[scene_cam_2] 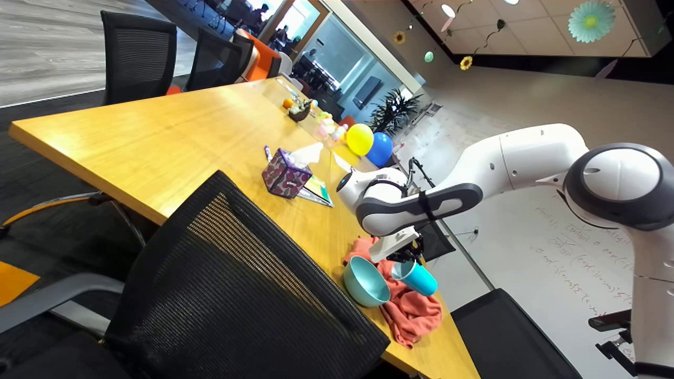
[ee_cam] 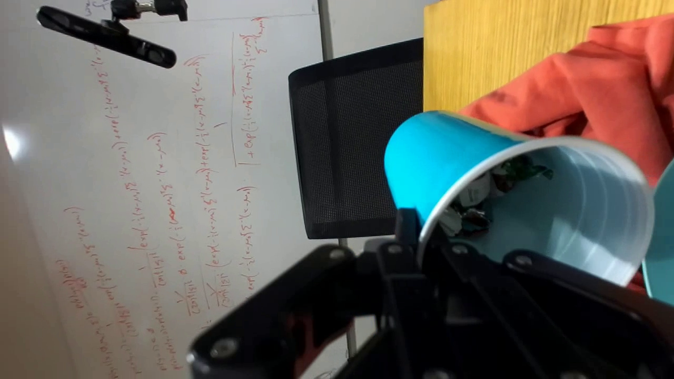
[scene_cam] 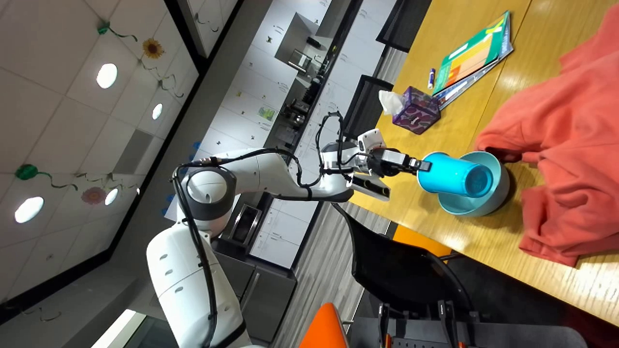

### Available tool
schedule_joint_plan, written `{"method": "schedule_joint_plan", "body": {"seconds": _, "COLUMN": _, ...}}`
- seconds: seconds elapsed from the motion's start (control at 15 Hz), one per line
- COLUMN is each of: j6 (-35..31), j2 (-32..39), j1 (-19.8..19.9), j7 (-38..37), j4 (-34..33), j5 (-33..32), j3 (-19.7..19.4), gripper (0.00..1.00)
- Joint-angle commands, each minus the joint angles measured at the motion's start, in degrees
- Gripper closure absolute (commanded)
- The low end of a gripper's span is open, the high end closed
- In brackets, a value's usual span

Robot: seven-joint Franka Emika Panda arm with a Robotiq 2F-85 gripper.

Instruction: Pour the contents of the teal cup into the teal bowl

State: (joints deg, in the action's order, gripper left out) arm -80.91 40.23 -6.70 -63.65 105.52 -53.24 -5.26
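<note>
Wrist view: your claw point(ee_cam: 424, 242) pinches the tilted teal cup point(ee_cam: 547, 216) by one edge, wrapped pieces point(ee_cam: 475, 193) inside. Both exterior views show the teal bowl point(scene_cam_2: 366, 284) near it.

In an exterior view, smooth, bright teal cylindrical cup point(scene_cam: 452, 175), pinched at the rim, held aloft and leaning well off upright, with the underside in sight. White at the lip and pale within. Loaded with wrapped pieces point(ee_cam: 476, 196) in green, dark red and white, gathered to one side inside. Close by and lower, wide, round bowl point(scene_cam_2: 363, 284) of smooth, paler teal. Sits upright, broader than the cup. Partly covered by the cup in an exterior view; cut off at the edge of the wrist view.
</note>
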Motion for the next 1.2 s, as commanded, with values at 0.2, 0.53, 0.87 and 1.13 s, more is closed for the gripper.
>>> {"method": "schedule_joint_plan", "body": {"seconds": 0.2, "j6": 5.45, "j2": 6.52, "j1": 0.16, "j7": 0.96, "j4": -6.07, "j5": -2.95, "j3": 0.16, "gripper": 0.99}}
{"method": "schedule_joint_plan", "body": {"seconds": 0.53, "j6": 8.54, "j2": 10.19, "j1": -0.03, "j7": 2.05, "j4": -9.05, "j5": -4.02, "j3": 0.05, "gripper": 0.99}}
{"method": "schedule_joint_plan", "body": {"seconds": 0.87, "j6": 13.87, "j2": 13.12, "j1": -0.24, "j7": 4.00, "j4": -11.75, "j5": -5.35, "j3": 0.01, "gripper": 0.99}}
{"method": "schedule_joint_plan", "body": {"seconds": 1.13, "j6": 17.11, "j2": 15.17, "j1": -0.43, "j7": 5.43, "j4": -13.70, "j5": -6.99, "j3": 0.15, "gripper": 0.99}}
